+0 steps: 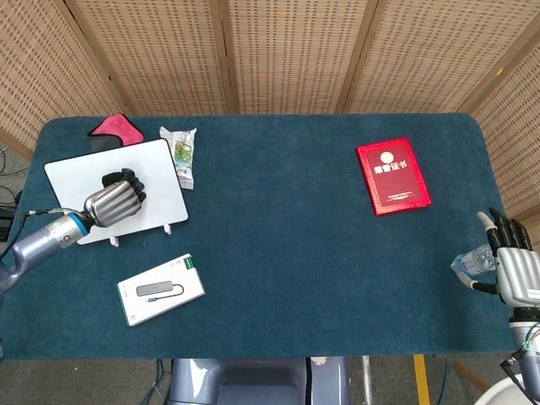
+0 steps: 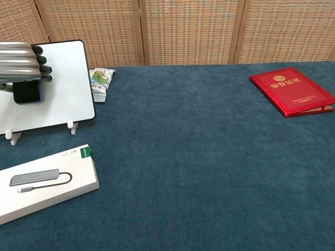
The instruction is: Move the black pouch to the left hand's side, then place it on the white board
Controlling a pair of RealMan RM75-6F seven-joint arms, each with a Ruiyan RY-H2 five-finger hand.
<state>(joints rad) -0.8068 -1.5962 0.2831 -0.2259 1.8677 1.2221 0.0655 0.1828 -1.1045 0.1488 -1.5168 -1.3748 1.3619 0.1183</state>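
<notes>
My left hand point(image 1: 112, 199) hovers over the white board point(image 1: 160, 164) at the table's left, its fingers curled around the black pouch point(image 2: 27, 92). In the chest view the left hand point(image 2: 21, 61) shows at the left edge, with the pouch hanging below its fingers in front of the white board point(image 2: 65, 89). In the head view the pouch's end shows past the hand's far side. My right hand point(image 1: 513, 267) sits off the table's right edge, fingers spread, holding nothing.
A white box point(image 1: 161, 289) picturing a USB hub lies in front of the board. A snack packet point(image 1: 181, 150) and a pink and black cloth point(image 1: 111, 128) lie behind it. A red certificate book point(image 1: 393, 175) lies far right. A plastic bottle point(image 1: 472, 259) is beside my right hand.
</notes>
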